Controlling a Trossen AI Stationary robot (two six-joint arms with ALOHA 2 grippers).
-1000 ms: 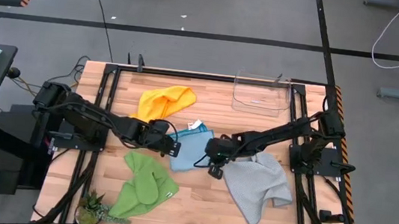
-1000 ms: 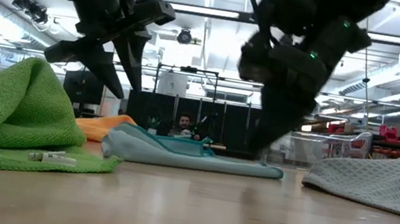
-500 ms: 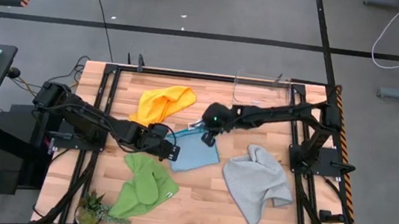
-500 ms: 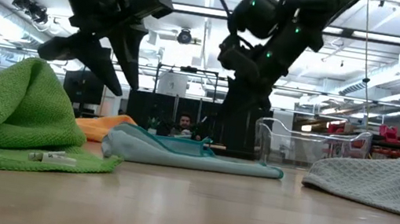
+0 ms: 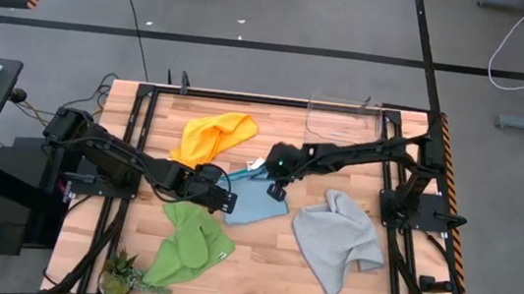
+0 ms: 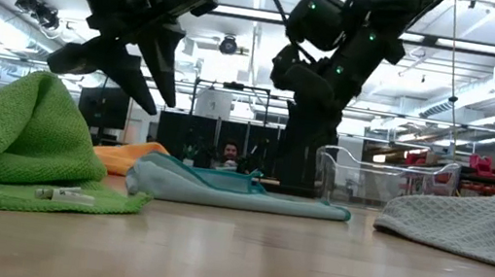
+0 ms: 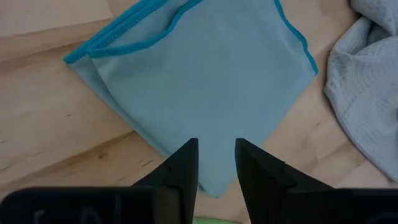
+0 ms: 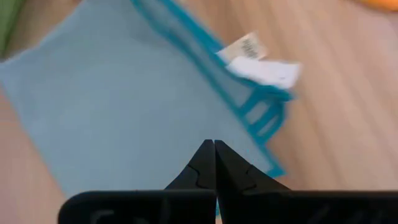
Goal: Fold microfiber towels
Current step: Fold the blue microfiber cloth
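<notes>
Item: light blue towel [image 5: 254,198], folded, mid-table between the yellow, green and grey towels.
We held the left gripper [image 7: 216,163] above its near corner, fingers parted, empty; right gripper [image 8: 214,163] closed, empty, over the tagged edge. Best practice: press flat, align edges.

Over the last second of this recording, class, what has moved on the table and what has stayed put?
The right tool, shut and empty, swung from between the blue and grey cloths to the far edge of the folded light blue microfiber towel. The left tool, open, stays above that towel's near corner. The yellow-orange, bright green and light grey cloths lie unmoved.
</notes>
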